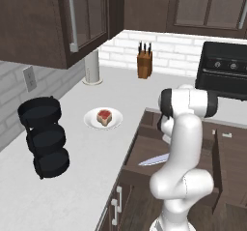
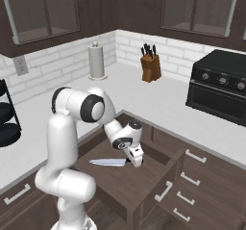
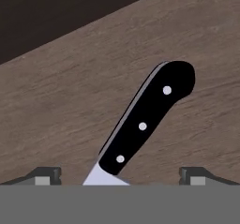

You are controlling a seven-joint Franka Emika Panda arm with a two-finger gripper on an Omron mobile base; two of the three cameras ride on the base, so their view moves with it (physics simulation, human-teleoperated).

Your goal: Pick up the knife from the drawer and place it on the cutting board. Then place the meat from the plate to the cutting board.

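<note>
Hand view: the gripper (image 3: 119, 176) hangs with jaws spread wide over the knife (image 3: 145, 124) lying flat in the drawer (image 3: 61, 106).

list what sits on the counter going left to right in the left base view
black tiered rack → white plate with the meat on it → knife block → black oven
</note>
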